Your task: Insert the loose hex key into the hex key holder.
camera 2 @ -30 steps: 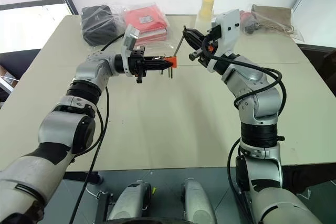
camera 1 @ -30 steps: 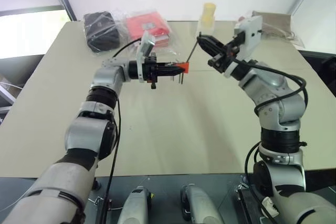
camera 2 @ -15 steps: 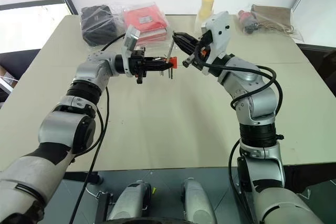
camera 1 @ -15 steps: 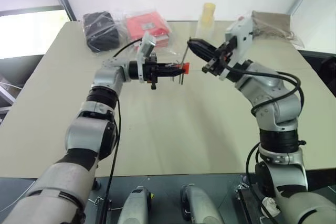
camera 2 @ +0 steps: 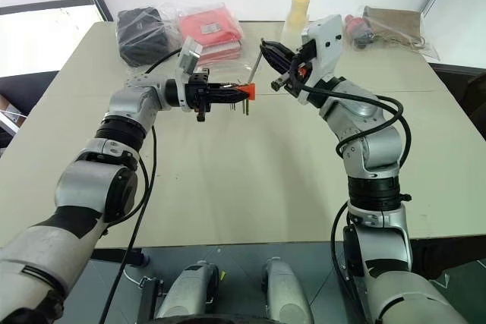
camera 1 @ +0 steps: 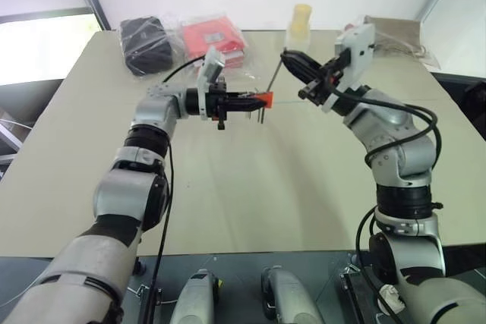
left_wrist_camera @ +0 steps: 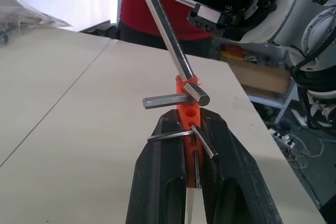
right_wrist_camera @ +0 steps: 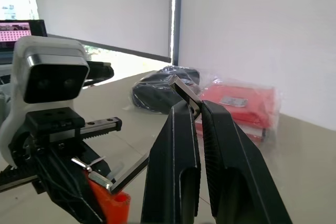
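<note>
My left gripper (camera 1: pixel 249 101) points level to the right above the table and is shut on the hex key holder (camera 1: pixel 263 98), a small orange-red block with several short keys sticking out (left_wrist_camera: pixel 186 109). My right gripper (camera 1: pixel 287 56) is up and to the right of it, shut on the bent end of the loose hex key (camera 1: pixel 276 78). The key's long shaft (left_wrist_camera: pixel 167 30) slants down to the holder's far tip and meets it there. Whether it sits in a hole I cannot tell. In the right wrist view the shaft (right_wrist_camera: pixel 131 170) runs down toward the orange block (right_wrist_camera: pixel 113 204).
At the far side of the beige table (camera 1: pixel 250 187) lie a black pouch (camera 1: pixel 146 43), a red plastic-wrapped packet (camera 1: pixel 213 36), a pale yellow bottle (camera 1: pixel 302 17) and a brown bag (camera 1: pixel 395 32). Open tabletop lies beneath both grippers.
My right gripper swung left toward the holder with the key, then drew back right to about where it was. The left gripper and holder stayed still.
</note>
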`<state>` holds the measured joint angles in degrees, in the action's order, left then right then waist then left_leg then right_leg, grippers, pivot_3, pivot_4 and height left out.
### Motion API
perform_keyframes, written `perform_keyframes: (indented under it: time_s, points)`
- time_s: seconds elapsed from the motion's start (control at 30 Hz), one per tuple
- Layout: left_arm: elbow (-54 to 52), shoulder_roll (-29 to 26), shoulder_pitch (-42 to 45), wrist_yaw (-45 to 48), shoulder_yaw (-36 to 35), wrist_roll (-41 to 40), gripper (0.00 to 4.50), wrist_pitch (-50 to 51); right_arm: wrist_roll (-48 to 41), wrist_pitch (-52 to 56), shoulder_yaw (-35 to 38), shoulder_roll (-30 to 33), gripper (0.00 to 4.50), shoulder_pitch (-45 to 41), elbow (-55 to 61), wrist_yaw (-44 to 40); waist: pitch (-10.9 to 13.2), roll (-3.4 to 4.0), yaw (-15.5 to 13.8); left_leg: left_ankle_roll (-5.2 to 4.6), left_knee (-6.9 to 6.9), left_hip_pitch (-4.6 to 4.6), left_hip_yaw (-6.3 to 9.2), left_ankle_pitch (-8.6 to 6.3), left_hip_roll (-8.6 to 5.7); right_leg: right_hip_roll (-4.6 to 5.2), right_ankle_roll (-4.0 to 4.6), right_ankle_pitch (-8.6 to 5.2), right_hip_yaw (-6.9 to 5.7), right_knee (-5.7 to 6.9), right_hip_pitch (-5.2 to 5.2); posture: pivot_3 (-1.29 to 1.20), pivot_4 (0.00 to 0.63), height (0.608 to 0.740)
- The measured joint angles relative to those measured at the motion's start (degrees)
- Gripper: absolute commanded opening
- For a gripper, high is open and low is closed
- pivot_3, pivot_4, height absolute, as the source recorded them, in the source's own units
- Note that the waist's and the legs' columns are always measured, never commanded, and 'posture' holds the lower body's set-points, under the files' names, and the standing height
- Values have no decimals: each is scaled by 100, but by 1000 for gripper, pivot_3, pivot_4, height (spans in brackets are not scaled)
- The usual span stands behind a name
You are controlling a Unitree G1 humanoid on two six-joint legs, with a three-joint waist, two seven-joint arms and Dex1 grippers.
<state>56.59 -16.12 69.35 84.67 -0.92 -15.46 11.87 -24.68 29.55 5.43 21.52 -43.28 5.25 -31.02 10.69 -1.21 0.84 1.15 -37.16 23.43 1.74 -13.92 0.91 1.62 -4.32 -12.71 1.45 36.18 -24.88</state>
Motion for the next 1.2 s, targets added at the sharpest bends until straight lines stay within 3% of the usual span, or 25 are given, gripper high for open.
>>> perform_keyframes:
  time_s: [1.2]
  points:
    - [122,-3,3,-90,10,75,0,-148,8,-1,1,35,70,194,119,-183,0,0,-1,0,0,0,0,0,0,0,0,0,0,0,0,0,150,740]
